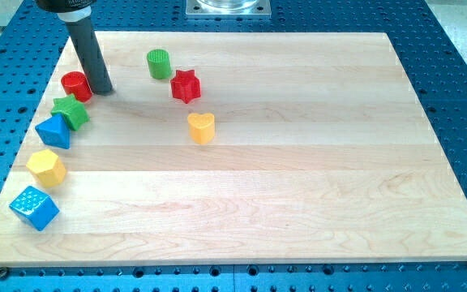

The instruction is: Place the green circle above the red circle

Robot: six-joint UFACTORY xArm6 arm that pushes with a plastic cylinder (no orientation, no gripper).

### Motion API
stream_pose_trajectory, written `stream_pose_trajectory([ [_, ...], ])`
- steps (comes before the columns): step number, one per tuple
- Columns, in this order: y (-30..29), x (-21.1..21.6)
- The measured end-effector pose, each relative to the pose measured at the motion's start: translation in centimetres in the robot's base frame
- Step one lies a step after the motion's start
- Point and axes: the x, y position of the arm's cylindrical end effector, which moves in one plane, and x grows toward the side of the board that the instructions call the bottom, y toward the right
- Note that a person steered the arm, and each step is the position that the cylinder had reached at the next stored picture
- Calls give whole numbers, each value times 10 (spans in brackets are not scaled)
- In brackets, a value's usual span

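The green circle point(160, 63) stands on the wooden board near the view's top, left of centre. The red circle point(76, 84) lies at the board's left edge, lower and well to the left of the green circle. My tip point(102, 90) rests on the board right next to the red circle, on its right side, and a good way left of the green circle. The dark rod rises from the tip toward the view's top left.
A red star point(186, 86) sits just right of and below the green circle. A yellow heart point(201, 127) lies below it. A green star point(70, 111), blue triangle point(54, 130), yellow hexagon point(46, 168) and blue cube point(34, 208) line the left edge.
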Motion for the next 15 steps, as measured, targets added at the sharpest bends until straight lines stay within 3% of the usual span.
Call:
stream_pose_trajectory([
  [2,80,-11],
  [5,127,-50],
  [6,106,-50],
  [7,124,-59],
  [9,68,-61],
  [12,53,-84],
  [15,5,-47],
])
